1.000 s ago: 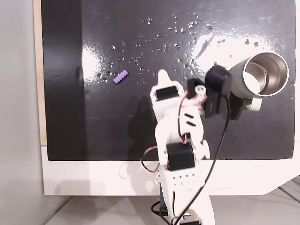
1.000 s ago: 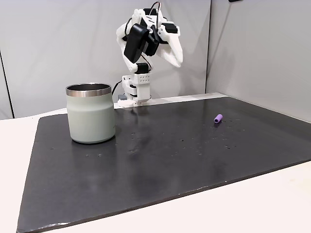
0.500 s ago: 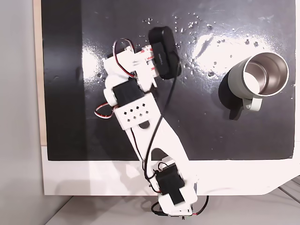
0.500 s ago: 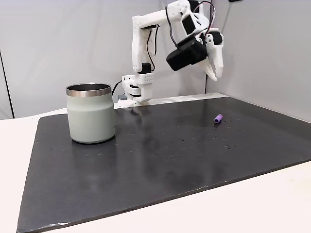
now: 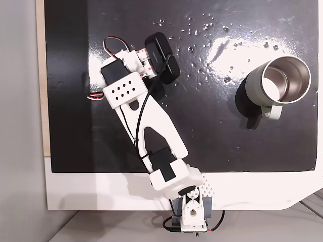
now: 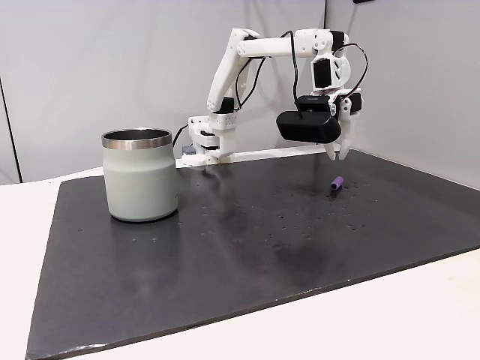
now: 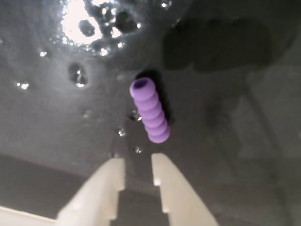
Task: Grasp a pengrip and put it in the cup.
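pengrip [image 7: 150, 111], a small purple ribbed rubber tube, lies flat on the black mat [image 6: 225, 255] and is not yet picked up. in the wrist view it sits just ahead of the gripper [image 7: 138, 167], whose two pale fingers stand only a narrow gap apart and hold nothing. in the side fixed view the pengrip [image 6: 337, 183] rests on the mat well apart from the cup [image 6: 140, 175], on the opposite side of the mat, with the gripper [image 6: 336, 154] hovering just above it, tips pointing down.

judging from this, the arm has reached the pengrip but the grasp, the carry across to the cup and the drop are all left to do. the cup [image 5: 279, 80] stands upright, and nothing can be seen in the part of its steel inside that shows.

in the fixed view from above, the arm [image 5: 146, 116] covers the pengrip. the wrist view is soft and blurred, and small water droplets [image 7: 123, 132] beside the pengrip glint on the mat.
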Controlling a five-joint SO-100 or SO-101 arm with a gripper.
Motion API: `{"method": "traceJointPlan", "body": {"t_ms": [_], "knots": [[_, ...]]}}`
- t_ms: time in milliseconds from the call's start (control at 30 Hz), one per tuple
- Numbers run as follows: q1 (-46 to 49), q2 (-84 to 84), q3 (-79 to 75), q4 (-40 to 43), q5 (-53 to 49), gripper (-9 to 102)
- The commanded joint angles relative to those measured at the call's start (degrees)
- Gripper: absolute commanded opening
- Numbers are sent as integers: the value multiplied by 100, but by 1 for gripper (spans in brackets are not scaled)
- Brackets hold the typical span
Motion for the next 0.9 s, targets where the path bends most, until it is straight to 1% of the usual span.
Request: {"method": "traceJointPlan", "body": {"t_ms": [0, 133, 400, 700, 867], "knots": [[132, -70, -475, 114, -35, 11], [149, -422, -773, 255, -35, 13], [-88, -1099, -1239, 483, -176, 14], [-316, -1591, -1564, 615, -325, 13], [-431, -1767, -1644, 686, -439, 10]]}}
